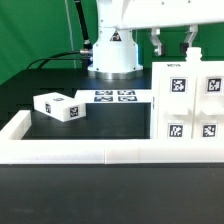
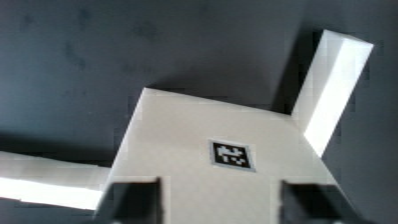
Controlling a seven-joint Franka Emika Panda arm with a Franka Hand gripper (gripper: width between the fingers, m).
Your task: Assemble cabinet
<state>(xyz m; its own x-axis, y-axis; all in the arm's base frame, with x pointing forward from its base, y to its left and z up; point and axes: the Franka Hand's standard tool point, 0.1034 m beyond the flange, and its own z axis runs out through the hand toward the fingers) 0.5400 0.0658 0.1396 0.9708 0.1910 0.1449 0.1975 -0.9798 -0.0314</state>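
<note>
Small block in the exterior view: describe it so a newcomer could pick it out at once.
Start at the white rail across the front of the black table. Just behind it, toward the exterior view's left, lies the small block. Unlike the flat marker board and the tall cabinet body, it is a low, lone, skewed box.

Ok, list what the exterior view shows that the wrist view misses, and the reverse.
Exterior only: the block, the marker board, the arm's base, and the side of the cabinet that carries several tags. Wrist only: the cabinet face under the camera, bearing a single tag. Both: the cabinet, the rail, the dark table and the open gripper.
</note>
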